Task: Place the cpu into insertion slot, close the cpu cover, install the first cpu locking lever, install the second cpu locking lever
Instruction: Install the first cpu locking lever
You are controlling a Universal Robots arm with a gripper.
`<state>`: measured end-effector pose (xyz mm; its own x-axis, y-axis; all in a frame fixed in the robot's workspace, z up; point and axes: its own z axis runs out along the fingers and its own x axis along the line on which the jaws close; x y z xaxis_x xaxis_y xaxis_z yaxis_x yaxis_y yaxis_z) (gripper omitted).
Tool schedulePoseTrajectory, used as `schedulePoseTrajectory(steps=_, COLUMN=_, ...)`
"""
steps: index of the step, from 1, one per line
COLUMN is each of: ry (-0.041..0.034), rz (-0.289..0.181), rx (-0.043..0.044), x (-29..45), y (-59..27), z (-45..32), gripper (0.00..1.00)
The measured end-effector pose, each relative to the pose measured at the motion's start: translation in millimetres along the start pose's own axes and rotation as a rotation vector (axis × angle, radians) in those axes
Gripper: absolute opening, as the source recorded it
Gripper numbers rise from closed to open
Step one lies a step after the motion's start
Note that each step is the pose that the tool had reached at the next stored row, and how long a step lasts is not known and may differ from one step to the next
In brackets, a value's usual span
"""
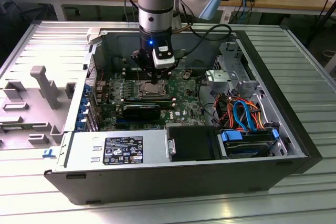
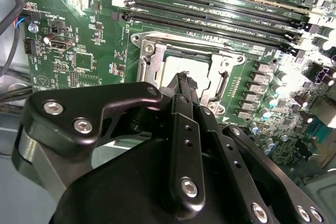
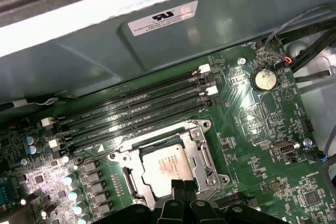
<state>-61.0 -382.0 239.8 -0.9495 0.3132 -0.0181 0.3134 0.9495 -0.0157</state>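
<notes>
exterior view first: we see the arm (image 1: 155, 3) reaching straight down into the open case (image 1: 294, 129), the gripper (image 1: 153, 80) hovering right over the slot (image 1: 151, 91) in the middle of the green board (image 1: 184, 103). from here we cannot tell how the fingers stand; they are dark against a dark socket.

second wrist view now: the black fingers (image 2: 184, 85) run up together to a narrow tip, pressed nearly closed, with nothing visibly pinched, and that tip sits just over the cpu (image 2: 181, 69). the chip already lies in the slot (image 2: 147, 48), with the cover (image 2: 223, 80) down around it like a frame. the gripper body hides the near half of the socket, so we cannot see the levers or whether they are latched.

first wrist view: same story, fingertips (image 3: 181, 187) close together at the edge of the cpu (image 3: 165, 169), the cover (image 3: 197, 153) framing it, memory slots (image 3: 136, 111) just beyond.

our judgement on handling: the chip is light, stiff and flat, with a slick metal top, and the contacts beneath are fragile, so hold it by its edges only. the cover is thin springy sheet metal, best pushed flat on its frame. whether the tip is touching the chip or just above it, we cannot say.
</notes>
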Motion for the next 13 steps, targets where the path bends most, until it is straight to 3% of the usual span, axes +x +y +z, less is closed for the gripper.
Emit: schedulePoseTrajectory(steps=13, ry=-0.0005, rz=-0.036, rx=-0.001, x=0.0, y=0.0, z=0.0, gripper=0.11)
